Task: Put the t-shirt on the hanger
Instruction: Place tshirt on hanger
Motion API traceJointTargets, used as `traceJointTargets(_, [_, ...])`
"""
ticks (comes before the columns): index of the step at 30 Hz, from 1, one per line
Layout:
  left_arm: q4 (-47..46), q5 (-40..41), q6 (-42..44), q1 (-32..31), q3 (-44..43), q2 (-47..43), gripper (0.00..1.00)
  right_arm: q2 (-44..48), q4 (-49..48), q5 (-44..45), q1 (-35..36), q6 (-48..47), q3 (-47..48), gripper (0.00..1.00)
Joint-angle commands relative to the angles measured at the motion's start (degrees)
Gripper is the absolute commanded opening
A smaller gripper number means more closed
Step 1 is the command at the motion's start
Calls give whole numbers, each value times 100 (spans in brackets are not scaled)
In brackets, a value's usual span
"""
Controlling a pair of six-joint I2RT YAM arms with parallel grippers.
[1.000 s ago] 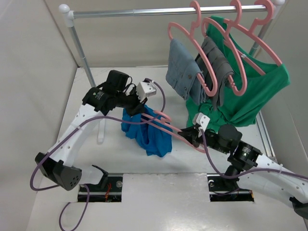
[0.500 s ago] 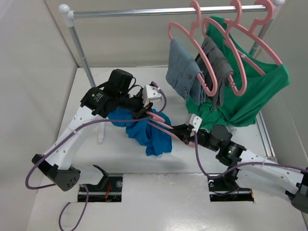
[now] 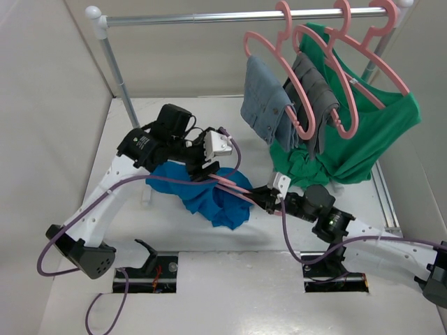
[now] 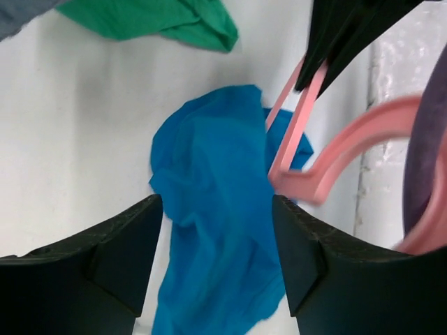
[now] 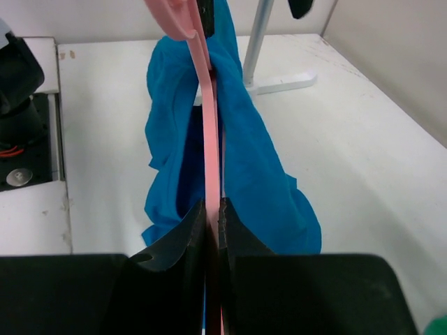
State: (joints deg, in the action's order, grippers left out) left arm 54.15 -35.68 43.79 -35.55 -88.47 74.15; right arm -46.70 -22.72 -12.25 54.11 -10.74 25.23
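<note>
— Where is the t-shirt [image 3: 209, 199] at this moment?
— It lies as a crumpled blue heap on the white bench [image 3: 265, 234], near the middle of the top view. Part of the cloth is raised along the hanger [image 3: 237, 185], which runs in between the folds.
— And what holds the hanger?
— The right tool [image 5: 211, 213]. Its two fingers are pressed together on the thin pink bar, at 3 o'clock from the heap. In the right wrist view the bar goes straight toward 12 o'clock, with blue cloth on both sides of it.
— What about the left tool [image 4: 216, 209]?
— In the top view it is at 12 o'clock of the heap. Its fingers stand wide apart and grip nothing; the t-shirt shows between them on the bench below.
— Is the cloth already over the hanger's shoulders?
— One cannot tell, because the folds hide it.
— What else is near?
— At 1 to 2 o'clock a green shirt [image 3: 374, 132] and grey garments [image 3: 265, 101] hang from the rail [image 3: 230, 17].
</note>
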Motion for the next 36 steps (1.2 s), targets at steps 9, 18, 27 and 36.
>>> traceJointTargets(9, [402,-403,1311,1120,-321,-146,72,231,-637,355,-41,90,-124,0])
traceJointTargets(18, [264,-412,2186,760,936,-349,85,170,-514,293,-41,20,95,0])
traceJointTargets(27, [421,-370,2397,488,1472,-243,64,170,-409,241,-41,-33,332,0])
traceJointTargets(36, [17,-624,1564,488,1665,-506,0,-93,-164,574,-41,-270,736,0])
